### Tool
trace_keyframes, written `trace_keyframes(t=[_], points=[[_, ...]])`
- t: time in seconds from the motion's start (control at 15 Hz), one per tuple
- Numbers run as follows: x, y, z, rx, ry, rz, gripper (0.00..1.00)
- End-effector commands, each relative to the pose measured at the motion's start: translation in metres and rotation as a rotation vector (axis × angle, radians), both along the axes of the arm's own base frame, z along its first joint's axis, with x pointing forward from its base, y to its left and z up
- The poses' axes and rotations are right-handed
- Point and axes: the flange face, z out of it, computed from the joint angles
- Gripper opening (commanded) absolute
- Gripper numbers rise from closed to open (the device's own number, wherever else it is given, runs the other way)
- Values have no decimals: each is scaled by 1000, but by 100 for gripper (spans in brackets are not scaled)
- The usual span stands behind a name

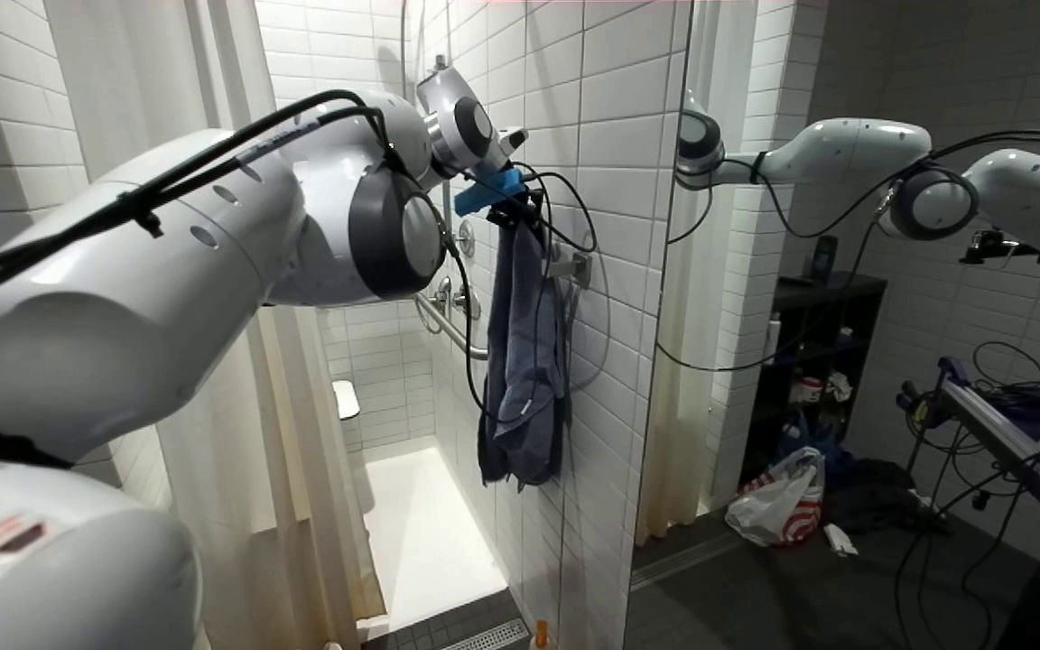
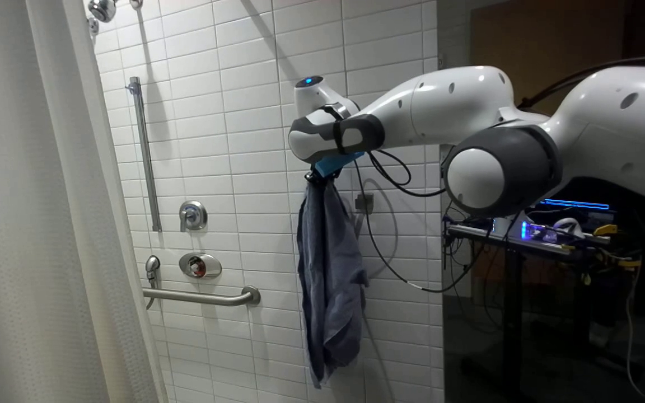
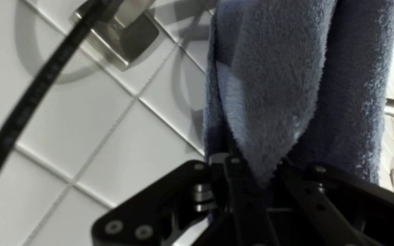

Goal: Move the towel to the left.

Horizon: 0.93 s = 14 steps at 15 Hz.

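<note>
Inspector: Wrist view first. What is held?

Operator: My fingers (image 3: 243, 198) are clamped on a blue-grey terry towel (image 3: 279, 78), a fold pinched between them. The metal wall hook (image 3: 139, 39) sits beside the towel, its plate apart from it. Faint print on the black cable (image 3: 38, 92) is illegible.

Inspector: And the line of travel?

Operator: In an exterior view, the towel hangs directly below the fingers, long axis near vertical, lower end loose. The grab bar (image 2: 199, 296) lies left of it there, the wall hook right. I judge the leftward carry turns on that sideways line, away from the hook. My single arm (image 2: 440, 106) is the only one in play. Whether the towel touches the tiled wall (image 2: 255, 140), I cannot tell.

Inspector: Brands or writing?

Operator: In an exterior view, the mirror (image 1: 710, 596) reflects a plastic shopping bag (image 1: 777, 496) bearing red rings; I would call that Target's mark, though I read no lettering. The orange-and-dark label (image 1: 10, 537) on my arm is unreadable at this size. No marking shows on the towel.
</note>
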Motion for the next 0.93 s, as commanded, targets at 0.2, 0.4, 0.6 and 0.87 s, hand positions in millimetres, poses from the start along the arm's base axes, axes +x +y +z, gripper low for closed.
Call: trace_keyframes(t=[0.2, 0.4, 0.6, 0.87], points=[[0, -4, 5, -50, -15, 2, 2], [0, -4, 4, -52, -9, -1, 2], [1, -4, 2, -54, -10, -3, 2], [0, -4, 1, -53, -4, -14, 39]])
